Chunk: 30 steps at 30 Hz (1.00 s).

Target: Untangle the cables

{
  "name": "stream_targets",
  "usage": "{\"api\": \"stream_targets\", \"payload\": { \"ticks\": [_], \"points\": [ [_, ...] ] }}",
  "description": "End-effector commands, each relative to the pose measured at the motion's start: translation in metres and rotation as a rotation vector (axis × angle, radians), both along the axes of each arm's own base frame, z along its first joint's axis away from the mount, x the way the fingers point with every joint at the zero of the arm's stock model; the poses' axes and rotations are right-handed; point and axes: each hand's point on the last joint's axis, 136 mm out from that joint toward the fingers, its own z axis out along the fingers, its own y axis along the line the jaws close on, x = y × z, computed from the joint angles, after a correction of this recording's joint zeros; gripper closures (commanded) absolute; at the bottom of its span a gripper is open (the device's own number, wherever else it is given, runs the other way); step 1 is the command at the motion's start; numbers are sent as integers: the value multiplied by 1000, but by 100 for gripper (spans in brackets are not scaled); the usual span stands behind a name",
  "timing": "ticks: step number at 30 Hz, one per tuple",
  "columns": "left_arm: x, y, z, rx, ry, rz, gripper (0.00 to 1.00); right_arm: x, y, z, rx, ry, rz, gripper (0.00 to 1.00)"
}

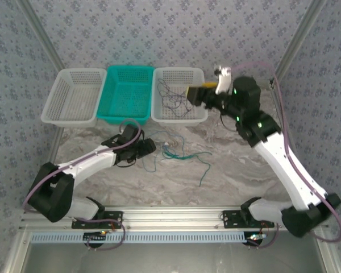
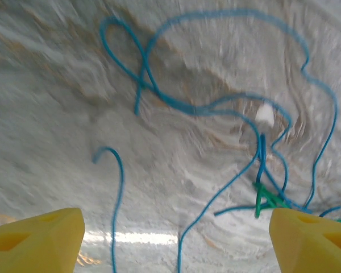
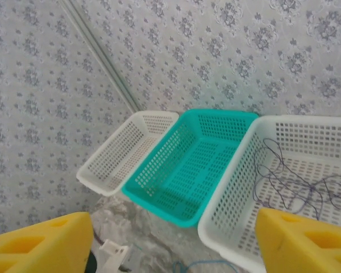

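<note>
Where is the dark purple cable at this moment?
In the top view the dark purple cable lies inside the right-hand white basket, beside the teal basket, near the right end effector.

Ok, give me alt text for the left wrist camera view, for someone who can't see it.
Thin blue cables loop and cross over a marbled grey table, meeting a green cable and a small white connector at right. The left gripper hangs above, yellow jaws apart.
</note>
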Motion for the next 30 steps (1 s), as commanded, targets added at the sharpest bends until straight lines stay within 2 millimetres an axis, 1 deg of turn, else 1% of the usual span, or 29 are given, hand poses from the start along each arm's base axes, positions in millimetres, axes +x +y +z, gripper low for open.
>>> {"api": "stream_targets", "payload": {
  "ticks": [1,4,5,6,8,9,10,12,13,14,17,18,20,22,23,24,26,27,28,30],
  "points": [
    [-11,-5,-11,35,80,47,22,0,-9,-41,-27,28,-77,20],
    [-26,18,-36,172,171,143,39,-12,-7,-70,-78,106,-52,20],
    [-29,23,-42,197,193,161,42,-14,-6,-78,-98,134,-43,20],
    [-31,25,-46,209,204,170,43,-15,-6,-82,-108,150,-40,20],
    [-31,23,-51,204,211,167,48,-17,-3,-90,-118,172,-33,20],
    [-30,20,-52,193,207,157,51,-16,-2,-94,-116,176,-33,20],
    [-29,16,-52,183,206,148,57,-14,0,-96,-107,176,-35,20],
    [-27,14,-52,173,206,145,67,-11,3,-101,-99,181,-36,20],
    [-27,13,-50,168,204,148,75,-10,5,-103,-98,189,-33,20],
    [-27,14,-47,168,198,151,83,-8,7,-103,-100,194,-29,20],
    [-24,18,-33,160,153,160,100,-5,12,-106,-106,208,-21,20],
    [-23,19,-27,155,134,161,100,-4,14,-107,-107,209,-17,20],
    [-17,18,-4,128,66,144,100,-3,17,-108,-112,203,-8,20],
    [-9,7,27,64,-23,83,100,-4,24,-110,-123,182,19,20],
    [-5,-2,48,20,-79,37,100,-5,30,-110,-129,157,45,19],
    [-2,-8,66,-13,-127,-4,100,-7,37,-113,-144,134,77,19],
    [1,-21,107,-60,-212,-99,100,-16,57,-116,-184,46,168,18],
    [1,-25,121,-64,-235,-135,100,-20,67,-117,-206,-5,215,17],
    [1,-28,138,-62,-261,-177,100,-28,79,-119,-235,-73,288,16],
    [1,-33,164,-46,-302,-253,100,-48,101,-121,-241,-187,435,15]
  ]
}}
